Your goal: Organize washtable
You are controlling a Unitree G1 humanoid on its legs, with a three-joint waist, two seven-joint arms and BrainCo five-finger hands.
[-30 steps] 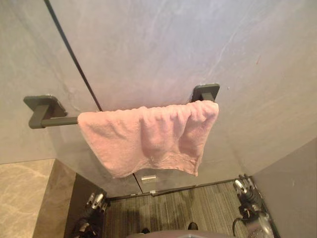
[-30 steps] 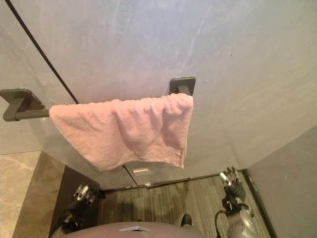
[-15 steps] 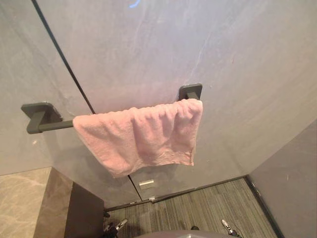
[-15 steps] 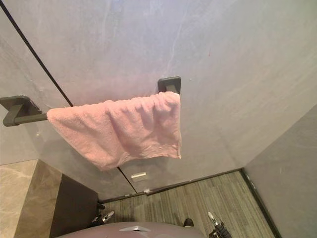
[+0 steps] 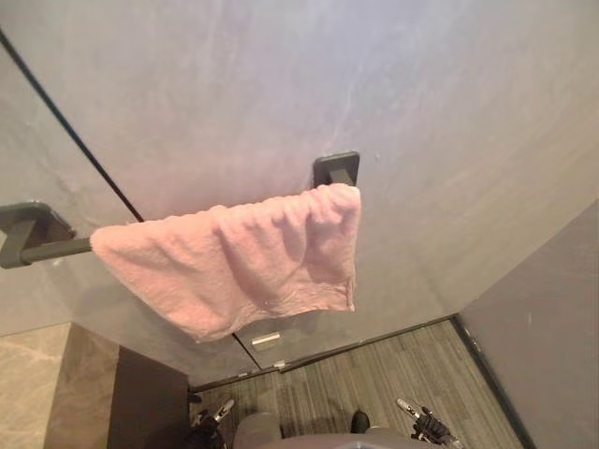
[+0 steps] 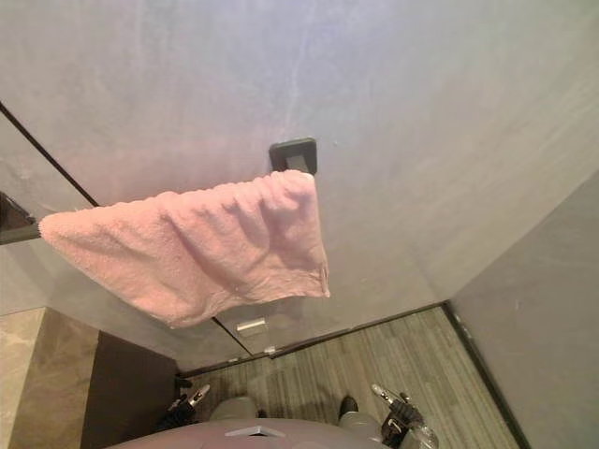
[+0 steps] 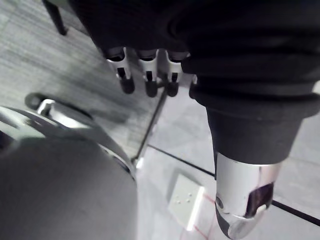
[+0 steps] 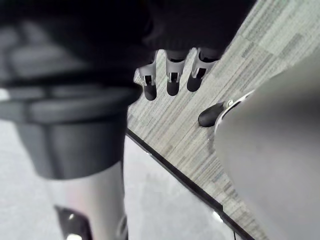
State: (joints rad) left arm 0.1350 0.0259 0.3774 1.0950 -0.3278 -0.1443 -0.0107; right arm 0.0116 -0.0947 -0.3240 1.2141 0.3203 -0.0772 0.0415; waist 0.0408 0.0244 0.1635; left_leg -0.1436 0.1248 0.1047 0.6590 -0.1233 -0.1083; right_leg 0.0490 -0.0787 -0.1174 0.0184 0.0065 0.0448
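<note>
Both the left robot hand (image 7: 148,82) and the right robot hand (image 8: 171,80) are seen low by the floor (image 5: 374,374), fingers loosely straight and empty, while the pink towel (image 5: 234,267) is draped lengthwise along the wall rail (image 5: 51,250) well above, more nearly over the left one.

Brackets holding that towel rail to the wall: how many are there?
2. The left bracket sits at the rail's bare end; the right bracket peeks out just above the pink towel's top corner.

Grey stone wall (image 5: 449,112) ahead, crossed by a dark diagonal seam (image 5: 65,140) at left. Grey striped floor (image 5: 374,374) below. Beige stone countertop (image 5: 37,393) near left.
</note>
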